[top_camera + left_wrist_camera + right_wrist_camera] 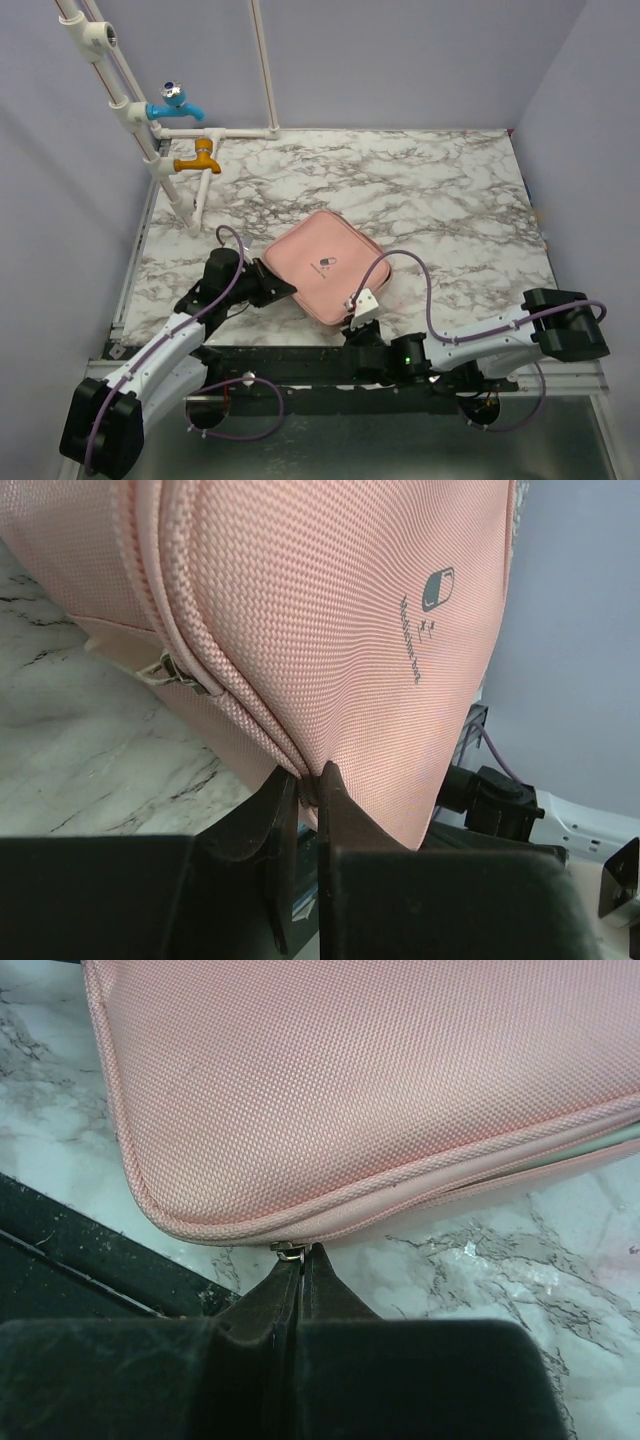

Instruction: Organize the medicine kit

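The pink medicine kit (325, 262) lies on the marble table, lid down, pill logo (438, 588) on top. My left gripper (283, 289) is at the middle of its front-left side, shut on the zip seam at the case's edge (308, 780). A metal zip pull (172, 670) hangs further along that side. My right gripper (357, 322) is at the near corner, shut on a second zip pull (290, 1251) just under the piping. In the right wrist view the kit (350, 1080) shows a thin pale gap (610, 1140) along its right side. No bottles or sachets are in view.
White pipes with a blue tap (176, 104) and an orange tap (203, 157) stand at the back left. The black front rail (300, 362) runs just below the kit. Grey walls close in the table on three sides.
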Controlling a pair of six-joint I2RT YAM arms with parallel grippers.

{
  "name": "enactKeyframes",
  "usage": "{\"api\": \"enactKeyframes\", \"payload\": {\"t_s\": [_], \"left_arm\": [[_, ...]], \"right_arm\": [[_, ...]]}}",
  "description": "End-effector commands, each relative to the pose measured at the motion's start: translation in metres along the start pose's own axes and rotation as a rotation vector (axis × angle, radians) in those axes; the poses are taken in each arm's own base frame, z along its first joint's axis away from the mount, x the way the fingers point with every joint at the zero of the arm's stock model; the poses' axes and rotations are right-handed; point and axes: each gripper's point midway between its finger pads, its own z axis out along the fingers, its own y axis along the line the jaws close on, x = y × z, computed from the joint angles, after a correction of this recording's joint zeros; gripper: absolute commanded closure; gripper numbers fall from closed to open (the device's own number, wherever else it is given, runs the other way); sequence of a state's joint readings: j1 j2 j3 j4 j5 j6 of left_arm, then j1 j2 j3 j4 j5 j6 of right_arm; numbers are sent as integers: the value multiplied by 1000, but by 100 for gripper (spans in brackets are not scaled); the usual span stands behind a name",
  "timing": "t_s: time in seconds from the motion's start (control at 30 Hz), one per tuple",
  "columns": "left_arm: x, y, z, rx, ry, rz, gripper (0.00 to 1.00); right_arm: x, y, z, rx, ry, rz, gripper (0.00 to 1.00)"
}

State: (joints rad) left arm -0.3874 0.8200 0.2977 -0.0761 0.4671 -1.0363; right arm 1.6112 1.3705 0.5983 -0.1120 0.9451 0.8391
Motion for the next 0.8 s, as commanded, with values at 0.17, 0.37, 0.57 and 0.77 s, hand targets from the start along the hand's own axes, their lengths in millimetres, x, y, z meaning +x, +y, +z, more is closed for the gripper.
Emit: {"api": "enactKeyframes", "payload": {"t_s": [0.17, 0.37, 0.57, 0.77], "left_arm": [[4, -17, -2, 96, 35, 92, 100], [6, -18, -4, 106, 47, 109, 100], [8, -20, -6, 120, 56, 115, 100], [11, -20, -6, 128, 69, 116, 100]], "right_arm": [[-28, -44, -7, 147, -116, 43, 99], [-30, -58, 0, 188, -107, 40, 99], [-36, -82, 8, 240, -94, 77, 99], [-52, -105, 17, 257, -103, 105, 99]]}}
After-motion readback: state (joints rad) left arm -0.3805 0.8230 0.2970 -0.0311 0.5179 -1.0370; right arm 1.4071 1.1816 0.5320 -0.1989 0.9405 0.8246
